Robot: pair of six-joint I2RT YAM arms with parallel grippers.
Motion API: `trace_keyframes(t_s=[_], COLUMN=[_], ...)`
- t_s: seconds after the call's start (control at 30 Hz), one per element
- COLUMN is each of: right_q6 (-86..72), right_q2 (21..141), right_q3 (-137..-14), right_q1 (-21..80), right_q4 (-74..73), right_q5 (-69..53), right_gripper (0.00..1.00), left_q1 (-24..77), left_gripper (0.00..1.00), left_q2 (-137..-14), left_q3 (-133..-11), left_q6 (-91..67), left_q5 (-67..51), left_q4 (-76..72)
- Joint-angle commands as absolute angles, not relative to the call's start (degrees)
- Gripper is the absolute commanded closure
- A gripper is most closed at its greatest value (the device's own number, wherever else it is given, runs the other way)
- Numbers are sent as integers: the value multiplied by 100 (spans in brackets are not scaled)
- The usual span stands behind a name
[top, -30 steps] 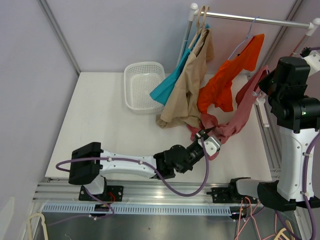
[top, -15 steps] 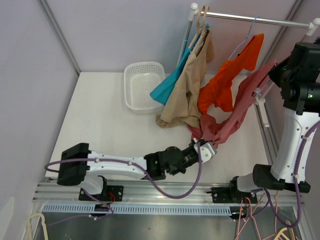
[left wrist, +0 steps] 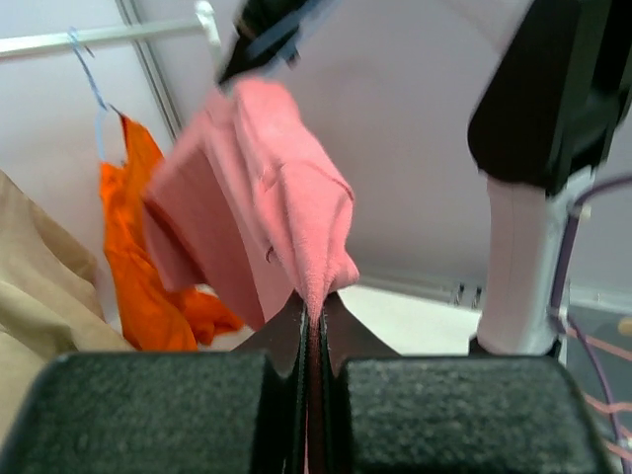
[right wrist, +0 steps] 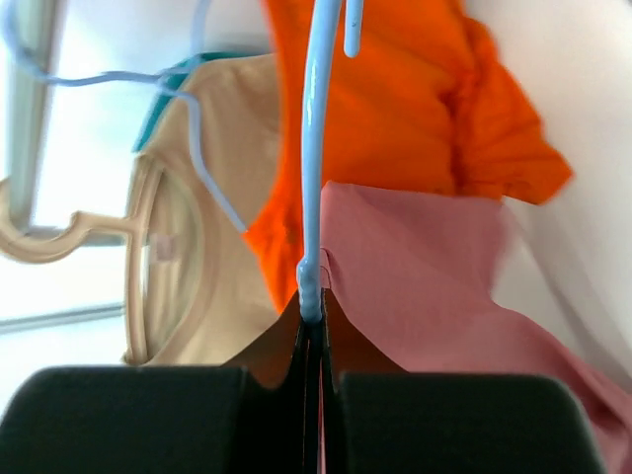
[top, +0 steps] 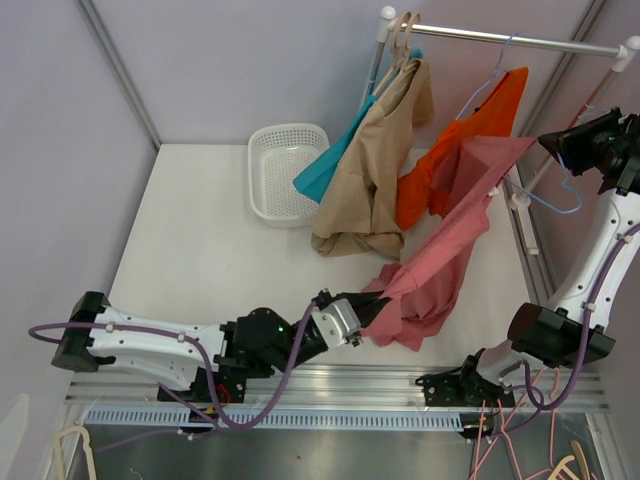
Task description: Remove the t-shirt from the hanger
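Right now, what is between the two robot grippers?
The pink fabric t-shirt, stretched in the top view: the left gripper pinches its lower end, the right gripper holds the light blue wire hanger.

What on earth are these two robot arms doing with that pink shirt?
They are pulling a pink t-shirt off a light blue hanger. The right gripper holds the hanger up high, while the left gripper clamps the shirt's lower edge high over the table. The shirt is stretched between them, its top end not yet free.
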State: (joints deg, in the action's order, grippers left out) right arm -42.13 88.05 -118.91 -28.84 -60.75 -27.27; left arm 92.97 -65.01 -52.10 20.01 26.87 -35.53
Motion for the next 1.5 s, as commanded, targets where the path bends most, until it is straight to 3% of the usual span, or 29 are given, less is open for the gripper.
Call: trace_keyframes(t_s=[0.0,0.13,0.3,0.47,0.57,0.8,1.0,1.07,1.17,1.33,1.43,1.47], right_q6=[-4439,-3781,-3648,-3122,-2787,-2355,-2320,-2311,-2294,-2074,-2021,-2039], right_q2=[8754,8167,6323,5766,5748,6512,7188,7486,7926,8402,8823,8929], right_q3=[-12154,-12095,-10865,-10740,-10985,-11470,-11364,-11347,-11469,-11610,-11934,-12127], right_q1=[-2997,-2497,-2215,-2206,-2206,-2215,-2215,-2215,-2206,-2215,-2232,-2241], right_q4=[-5158,-5826,-5897,-6511,-6522,-6136,-4809,-4265,-3526,-2384,-2206,-2180], right_q5=[-3313,-2437,-2013,-1435,-724,-9,-421,-676,-1124,-1564,-1748,-1906], right_gripper=[100,100,100,100,100,100,100,100,100,100,100,100], left_q1=[9265,8475,7412,6585,6416,6627,6189,5760,5249,5203,5019,4949], left_gripper=[99,99,100,99,100,100,100,100,99,99,99,99], left_q2=[-6636,-7440,-8980,-10814,-11310,-9645,-9685,-9677,-8888,-7104,-6820,-7055], left_q3=[-5124,-6490,-8328,-10904,-12242,-11153,-14390,-14904,-14164,-12430,-12470,-13098], left_q6=[1716,609,-472,-1387,-1678,-1608,-1231,-1379,-1486,-424,497,658], left_q5=[2602,2269,1708,1065,581,-254,-474,-736,-889,235,684,764], left_q4=[-3604,-1806,-135,1824,2899,2899,4587,4588,3389,1374,845,896])
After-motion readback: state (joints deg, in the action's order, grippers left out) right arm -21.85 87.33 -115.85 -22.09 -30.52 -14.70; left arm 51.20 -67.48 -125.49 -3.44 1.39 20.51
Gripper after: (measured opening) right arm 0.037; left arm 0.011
